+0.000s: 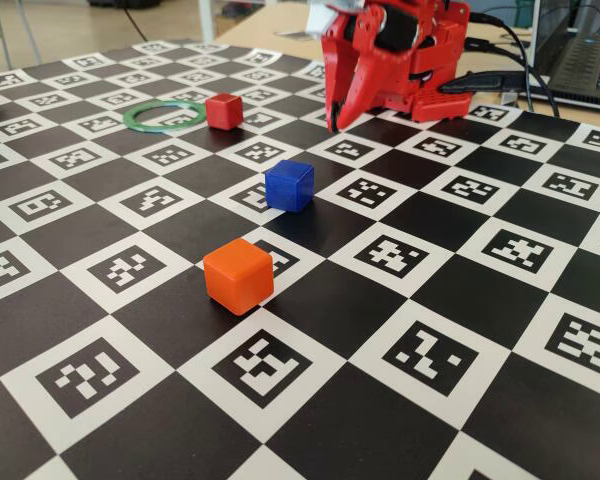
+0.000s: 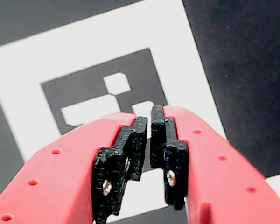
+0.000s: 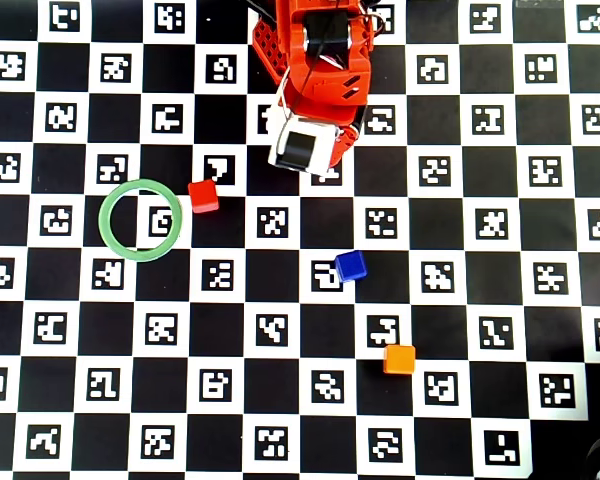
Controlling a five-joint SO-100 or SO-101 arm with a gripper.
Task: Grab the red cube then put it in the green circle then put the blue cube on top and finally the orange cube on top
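One relation matters: in the overhead view the red cube [image 3: 204, 196] lies down-left of the fingers [image 2: 150, 140] (pressed nearly together, empty), just beside the green circle [image 3: 140, 220].

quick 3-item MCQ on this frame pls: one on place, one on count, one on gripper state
1. Where is the red cube?
A. inside the green circle
B. just outside the green circle
C. on the blue cube

2. How many cubes are on the board?
A. two
B. three
C. four

3. The gripper is:
A. holding the orange cube
B. wide open
C. shut and empty

Answers: 1 B, the overhead view shows it beside the ring, whose centre is empty. 2 B, red, blue cube and orange cube. 3 C, the wrist view shows the pads nearly meeting on nothing.
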